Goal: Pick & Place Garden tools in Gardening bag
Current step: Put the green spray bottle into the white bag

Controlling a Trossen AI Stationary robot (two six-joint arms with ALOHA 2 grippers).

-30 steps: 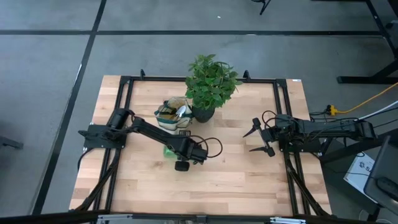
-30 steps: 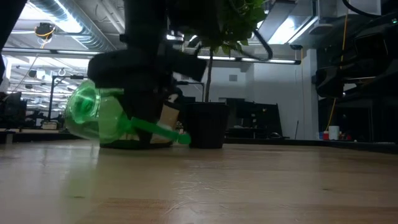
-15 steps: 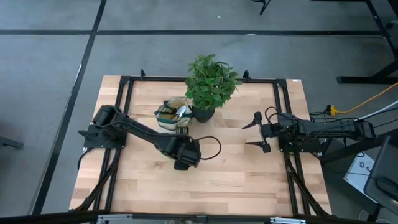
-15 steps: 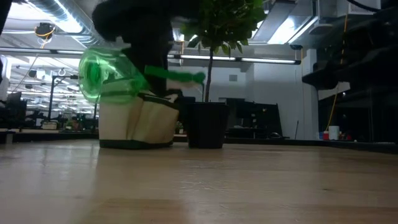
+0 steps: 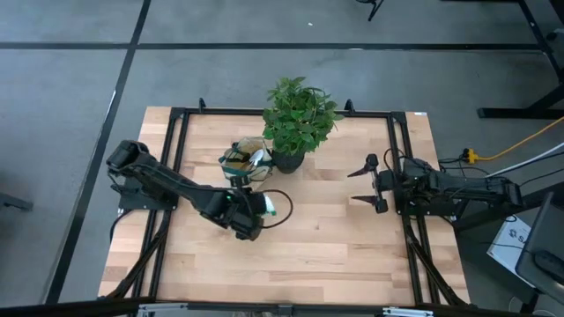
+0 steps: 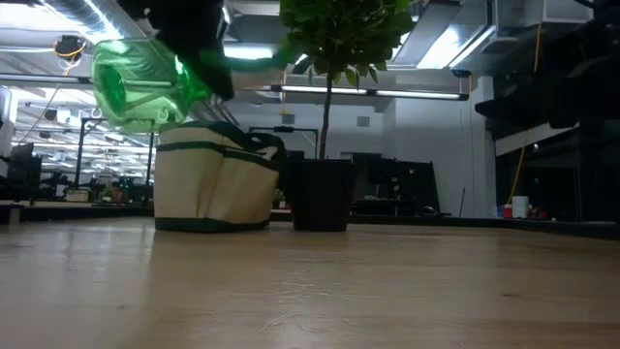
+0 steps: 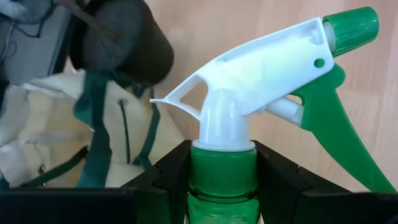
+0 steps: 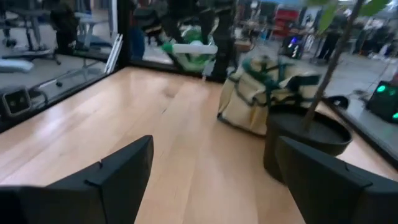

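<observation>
My left gripper (image 5: 251,210) is shut on the translucent green spray bottle (image 6: 140,79), which hangs in the air near the beige gardening bag (image 6: 213,189). The bag stands on the table beside the black plant pot (image 6: 322,194), with tools in it (image 5: 257,158). In the left wrist view the bottle's white head and green trigger (image 7: 273,93) show past my fingers, with the bag (image 7: 68,137) beyond. My right gripper (image 5: 368,183) is open and empty at the table's right side. My left gripper pinches the spray bottle's green neck (image 7: 221,171), just below the white spray head, between its two fingers (image 7: 171,171). The bottle is lifted clear of the table and lies tilted, its round body (image 6: 126,82) toward the table's left and its trigger toward the right.
A leafy potted plant (image 5: 298,114) stands right of the bag at the table's far middle. A black metal frame (image 5: 176,123) runs around the tabletop. Bare wood (image 5: 326,246) lies in the near and right parts.
My left gripper has risen with the spray bottle and gone toward the table's left edge, closer to the bag. The bottle has gone from near the tabletop to above the bag's rim height. My right gripper has shifted slightly toward the far edge.
</observation>
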